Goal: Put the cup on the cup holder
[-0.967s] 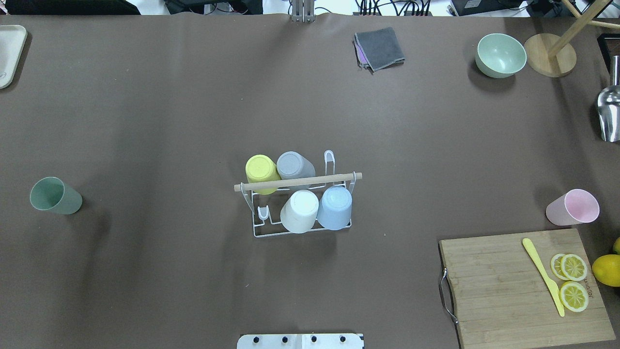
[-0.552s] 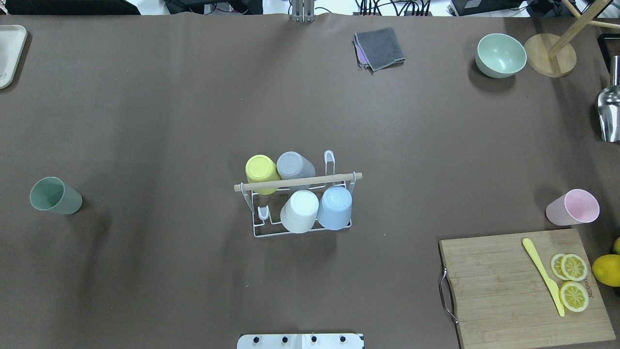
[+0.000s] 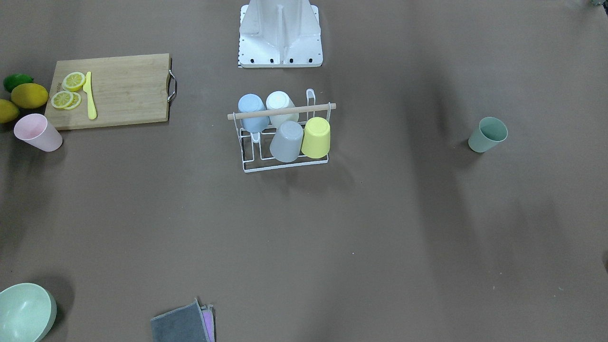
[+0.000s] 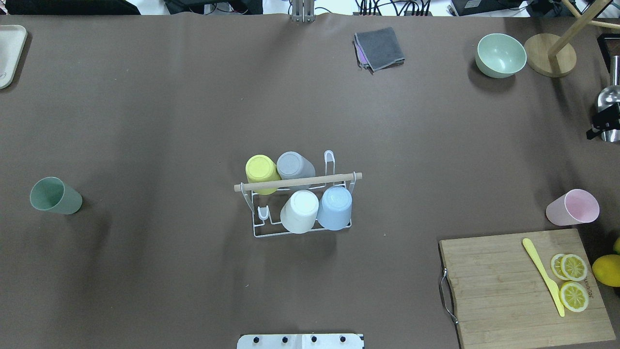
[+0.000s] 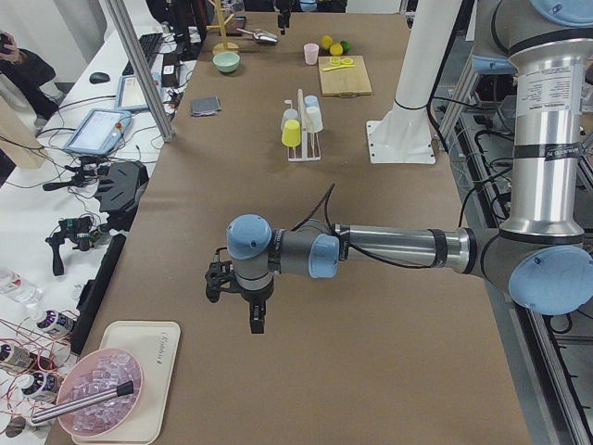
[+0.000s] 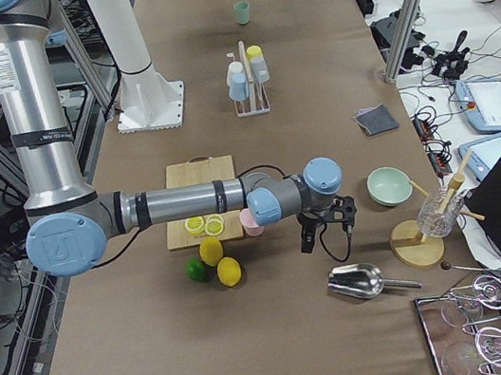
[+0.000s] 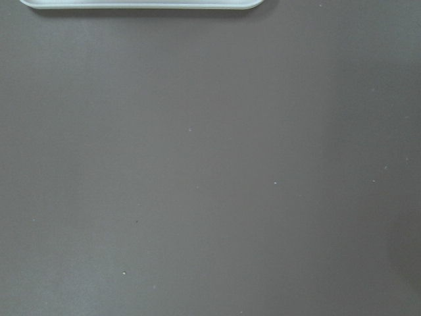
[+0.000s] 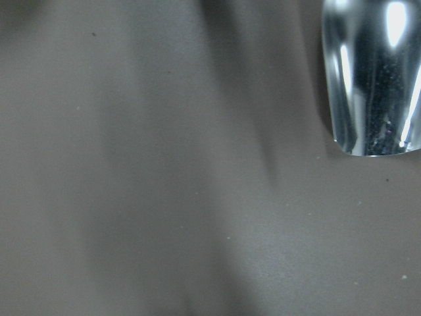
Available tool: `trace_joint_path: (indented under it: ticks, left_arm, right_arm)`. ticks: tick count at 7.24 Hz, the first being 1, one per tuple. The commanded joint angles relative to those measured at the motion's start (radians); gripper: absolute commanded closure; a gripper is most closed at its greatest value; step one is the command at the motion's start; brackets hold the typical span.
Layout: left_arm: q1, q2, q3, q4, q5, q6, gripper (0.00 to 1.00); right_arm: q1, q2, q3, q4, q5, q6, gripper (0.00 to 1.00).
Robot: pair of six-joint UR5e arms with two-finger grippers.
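Note:
The white wire cup holder [image 4: 298, 183] with its wooden rod stands mid-table, also in the front view [image 3: 281, 111]. Yellow, grey, white and blue cups sit upside down on its prongs. A green cup [image 4: 55, 195] stands alone at the far left, and a pink cup [image 4: 572, 207] at the far right by the cutting board. My left gripper [image 5: 256, 323] hangs over bare table near the left end, far from the cups. My right gripper [image 6: 323, 231] hovers beyond the pink cup, and its black edge [image 4: 603, 127] shows in the overhead view. I cannot tell whether either is open or shut.
A cutting board [image 4: 523, 286] with lemon slices and a yellow knife lies front right, with lemons beside it. A green bowl [image 4: 500, 55], a wooden stand [image 4: 550, 54], a metal scoop [image 8: 371, 72] and a grey cloth [image 4: 379, 48] lie at the back. A white tray [image 4: 9, 53] is at the back left.
A black part of my right gripper has come into the overhead view at the right edge, over the metal scoop. The cups and the holder have not moved.

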Motion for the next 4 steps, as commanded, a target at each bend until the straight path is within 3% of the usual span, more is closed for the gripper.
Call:
trace_joint_path:
  ticks: [1,2,4]
  left_arm:
    - [0.099,-0.172,0.034,0.217,0.002,0.001,0.02]
    - [0.124,-0.263,0.068,0.328,0.009,0.003,0.02]
    - [0.188,-0.348,0.125,0.364,0.009,0.003,0.02]
  right_arm:
    - [-0.038,0.08,-0.001,-0.162,0.008,-0.006,0.01]
    - [-0.065,0.085,0.011,-0.212,0.023,-0.012,0.01]
    - [-0.128,0.146,0.011,-0.38,0.013,-0.054,0.01]
